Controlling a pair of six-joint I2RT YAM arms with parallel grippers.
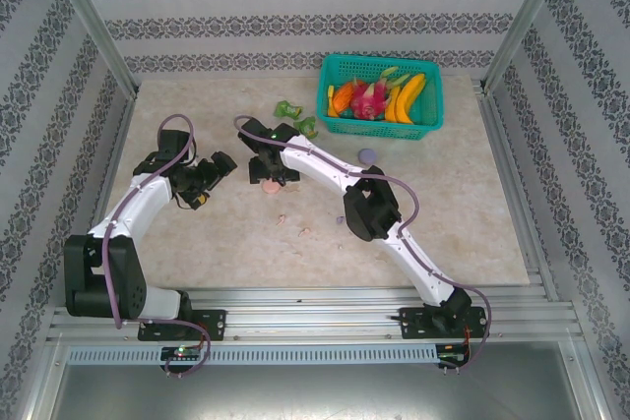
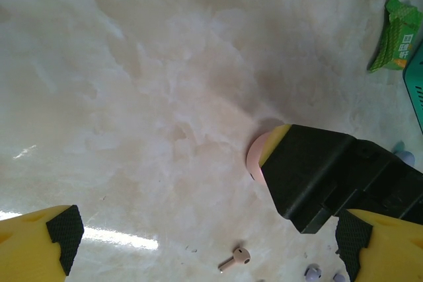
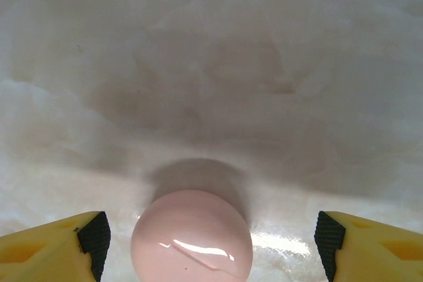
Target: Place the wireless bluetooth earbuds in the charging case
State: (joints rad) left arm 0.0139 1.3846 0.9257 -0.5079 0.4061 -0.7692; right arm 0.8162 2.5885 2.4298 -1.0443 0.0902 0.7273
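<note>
The right hand (image 3: pixel 211 232) hangs spread and empty either side of the pink case (image 3: pixel 192 236) on the surface (image 3: pixel 211 64). The left hand (image 2: pixel 210 232) is released too. The earbuds (image 2: pixel 236 257) lie loose nearby. They look tiny, light and slick, so pinch one across its bulb.

The right wrist view cuts off the pink case (image 3: pixel 192 239) at its lower edge, and also both fingers of the right gripper (image 3: pixel 211 234). In the left wrist view this gripper hides most of the case; below the case, two purple earbuds (image 2: pixel 312 272) are cut by the edge. From above, small pieces (image 1: pixel 283 218) near the case are too tiny to identify.
</note>
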